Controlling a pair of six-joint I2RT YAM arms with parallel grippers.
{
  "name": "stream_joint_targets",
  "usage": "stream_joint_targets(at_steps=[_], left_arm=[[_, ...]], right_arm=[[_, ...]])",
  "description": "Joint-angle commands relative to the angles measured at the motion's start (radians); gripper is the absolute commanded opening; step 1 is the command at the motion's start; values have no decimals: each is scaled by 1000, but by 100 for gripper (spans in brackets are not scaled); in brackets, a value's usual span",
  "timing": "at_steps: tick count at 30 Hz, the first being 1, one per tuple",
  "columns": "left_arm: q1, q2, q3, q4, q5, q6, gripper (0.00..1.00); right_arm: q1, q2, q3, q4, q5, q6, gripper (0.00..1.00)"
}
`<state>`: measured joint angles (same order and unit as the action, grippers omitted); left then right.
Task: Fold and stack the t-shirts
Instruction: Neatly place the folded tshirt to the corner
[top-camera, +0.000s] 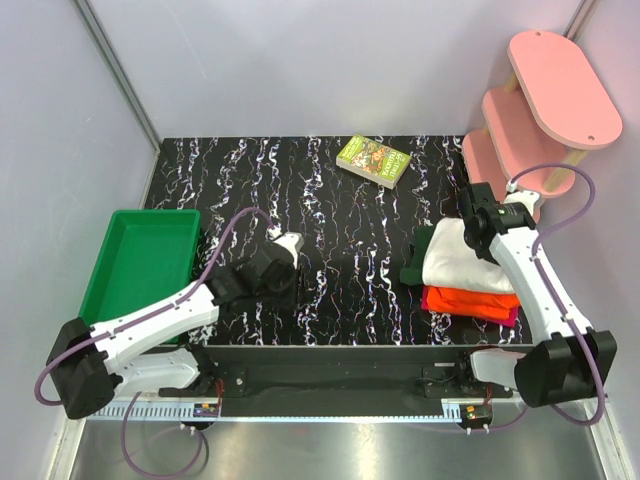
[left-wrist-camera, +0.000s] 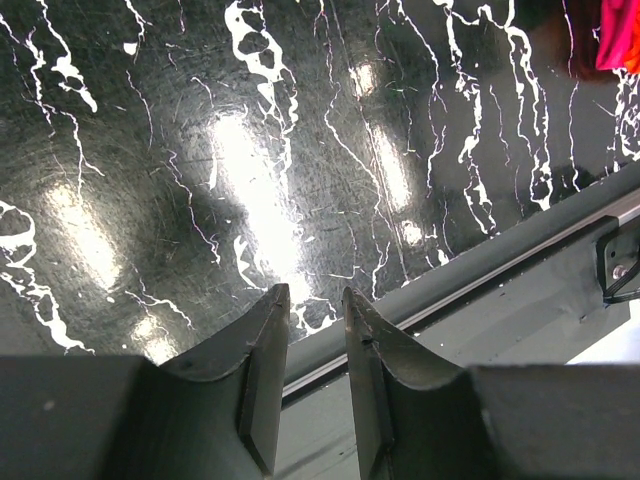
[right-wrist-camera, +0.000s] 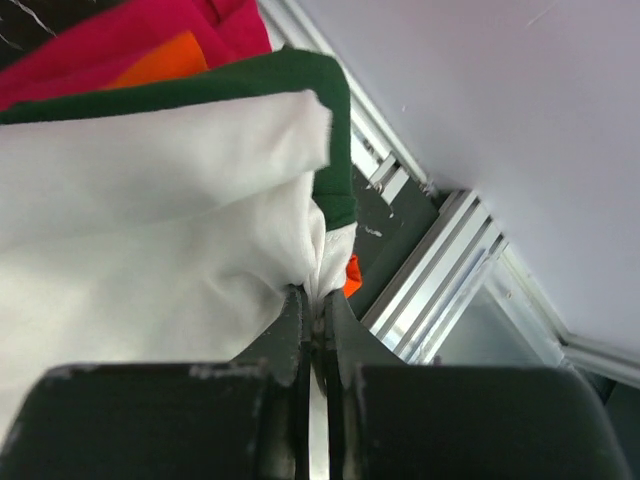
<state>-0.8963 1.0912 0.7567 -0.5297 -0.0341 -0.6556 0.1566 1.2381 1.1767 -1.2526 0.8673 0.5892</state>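
The t-shirts lie stacked at the table's right. The cream-white one with dark green sleeves (top-camera: 460, 262) is on top, the orange one (top-camera: 470, 298) is under it, and a magenta edge (top-camera: 511, 318) shows at the bottom. My right gripper (top-camera: 482, 228) hangs over the back of the stack. In the right wrist view it (right-wrist-camera: 313, 296) is shut on a pinched fold of the white shirt (right-wrist-camera: 150, 220), with the green sleeve (right-wrist-camera: 250, 75), orange (right-wrist-camera: 165, 62) and magenta (right-wrist-camera: 120, 35) cloth beyond. My left gripper (top-camera: 272, 283) hovers over bare table at left centre. Its jaws (left-wrist-camera: 315, 292) are open by a narrow gap with nothing between them.
A green plastic tray (top-camera: 140, 262) stands at the left edge. A small green book (top-camera: 374, 160) lies at the back centre. A pink tiered shelf (top-camera: 545, 110) rises at the back right, close to the right arm. The table's near rail (left-wrist-camera: 480, 270) runs under the left gripper.
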Motion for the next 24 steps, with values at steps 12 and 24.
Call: stream_joint_targets(at_steps=[12,24], left_arm=[[-6,-60,23,-42,22,54,33],[-6,-40,29,-39,28,62,33]], right_arm=[[-302,216,9,150,-151,14,0],[-328,122,24,163,-188,4,18]])
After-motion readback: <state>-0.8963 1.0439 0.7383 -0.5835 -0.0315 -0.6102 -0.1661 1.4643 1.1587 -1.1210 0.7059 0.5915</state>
